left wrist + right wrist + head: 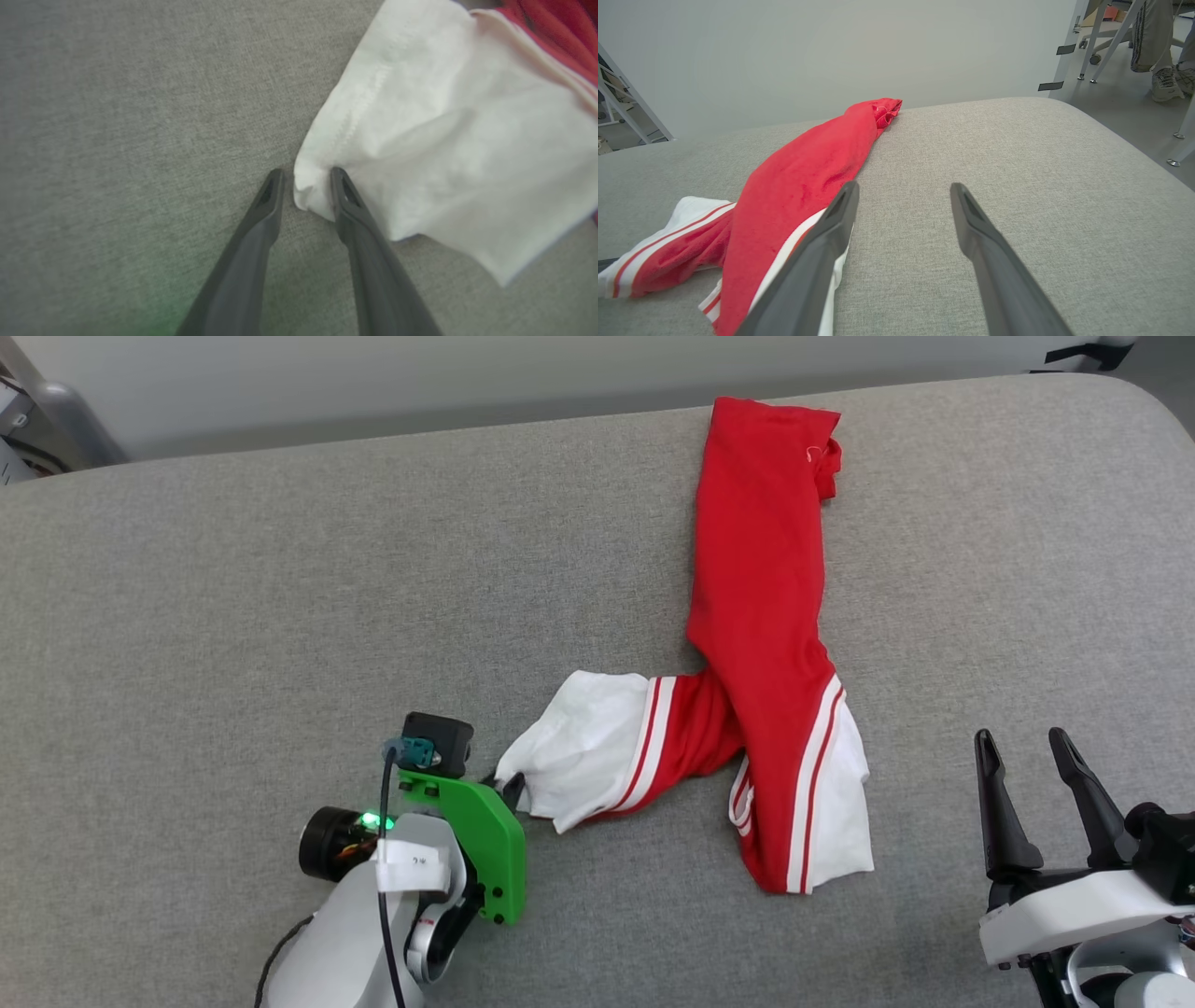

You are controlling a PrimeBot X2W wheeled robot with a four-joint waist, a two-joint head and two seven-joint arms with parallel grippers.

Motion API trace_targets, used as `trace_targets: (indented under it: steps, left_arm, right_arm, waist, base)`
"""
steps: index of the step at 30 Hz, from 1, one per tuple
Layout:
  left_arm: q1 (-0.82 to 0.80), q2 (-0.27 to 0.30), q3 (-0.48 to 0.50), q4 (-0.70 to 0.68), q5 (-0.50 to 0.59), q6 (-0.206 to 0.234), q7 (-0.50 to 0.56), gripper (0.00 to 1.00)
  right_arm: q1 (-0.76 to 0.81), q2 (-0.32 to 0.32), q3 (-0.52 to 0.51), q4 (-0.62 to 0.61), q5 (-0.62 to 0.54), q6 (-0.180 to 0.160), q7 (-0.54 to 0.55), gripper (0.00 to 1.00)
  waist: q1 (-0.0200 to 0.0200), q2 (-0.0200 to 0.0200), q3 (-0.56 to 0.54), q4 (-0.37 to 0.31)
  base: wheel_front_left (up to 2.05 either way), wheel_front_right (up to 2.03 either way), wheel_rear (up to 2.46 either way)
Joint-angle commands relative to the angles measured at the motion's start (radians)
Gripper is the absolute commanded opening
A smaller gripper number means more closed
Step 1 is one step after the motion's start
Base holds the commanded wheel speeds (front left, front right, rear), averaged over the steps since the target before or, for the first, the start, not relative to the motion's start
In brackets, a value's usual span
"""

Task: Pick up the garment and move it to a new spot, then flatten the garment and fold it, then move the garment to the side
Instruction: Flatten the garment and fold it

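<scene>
- The garment (761, 616) lies bunched into a long red band on the worktop (280, 569). Its two white sleeves are at the near end and its hem is at the far end.
- One sleeve (444, 140) splays sideways from the band, and its free corner sits right at the tips of the left tool (306, 179). The rest of the cloth spreads ahead of those tips and to their right.
- The left tool stands half-narrowed, with one finger on each side of that sleeve corner. The right-hand finger touches the cloth. A sliver of worktop shows between the other finger and the cloth, so I judge nothing is pinched yet.
- The other sleeve (840, 803) lies under the band's near end, left of the right tool (1020, 739) and near it, but not touching.
- The right tool is spread wide and holds nothing. It hovers above bare worktop, well short of the cloth.
- The band's long axis runs roughly along the right tool's fingers, off to their left. For the left tool it runs across, ahead and to the right.
- The left tool is clearly the nearer. The pick-up seems to turn on it shutting on the sleeve corner, which is already between its fingers.
- That hold would be on one thin corner, so the band would likely trail and untwist when lifted.
</scene>
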Motion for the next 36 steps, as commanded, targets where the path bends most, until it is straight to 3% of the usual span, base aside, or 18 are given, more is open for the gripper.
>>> trace_targets:
  steps: [1,7,15,23,29,30,31,36]
  left_arm:
    - [0.019,-0.010,-0.018,0.039,-0.008,-0.012,-0.002,0.00]
    - [0.008,-0.003,0.048,0.041,-0.021,0.014,-0.183,0.00]
    - [0.033,0.061,0.187,-0.025,-0.060,0.060,-0.402,0.00]
    - [0.147,0.127,0.286,-0.086,-0.128,0.104,-0.385,0.00]
    - [0.212,0.133,0.263,-0.070,-0.150,0.110,-0.281,0.02]
    - [0.211,0.133,0.257,-0.070,-0.147,0.107,-0.282,0.47]
    - [0.209,0.134,0.252,-0.071,-0.140,0.106,-0.288,1.00]
    - [0.181,0.122,0.224,-0.096,-0.107,0.083,-0.372,1.00]
  right_arm:
    - [-0.017,-0.004,-0.001,0.006,-0.010,-0.001,-0.007,1.00]
    - [-0.003,-0.014,0.004,0.022,-0.014,-0.001,0.015,1.00]
    - [0.028,-0.017,0.005,0.048,-0.019,-0.001,0.063,1.00]
    - [0.038,-0.004,-0.012,0.079,-0.035,-0.001,0.097,1.00]
    - [0.030,0.006,-0.008,0.101,-0.038,-0.001,0.108,1.00]
    - [0.029,0.007,-0.007,0.103,-0.039,-0.001,0.108,1.00]
    - [0.027,0.007,-0.006,0.105,-0.039,-0.001,0.109,1.00]
    - [0.023,0.000,-0.008,0.108,-0.040,-0.001,0.116,1.00]
  waist:
    - [0.0000,0.0000,-0.005,0.003]
    - [0.0000,0.0000,-0.044,0.028]
    - [0.0000,0.0000,-0.098,0.078]
    - [0.0000,0.0000,-0.109,0.127]
    - [0.0000,0.0000,-0.102,0.145]
    - [0.0000,0.0000,-0.101,0.148]
    - [0.0000,0.0000,-0.101,0.151]
    - [0.0000,0.0000,-0.103,0.174]
  base:
    - [0.00,0.00,0.00]
    - [0.00,0.00,0.00]
    - [0.00,0.00,0.00]
    - [0.00,0.00,0.00]
    - [0.00,0.00,0.00]
    - [0.00,0.00,0.00]
    - [0.00,0.00,0.00]
    - [0.00,0.00,0.00]
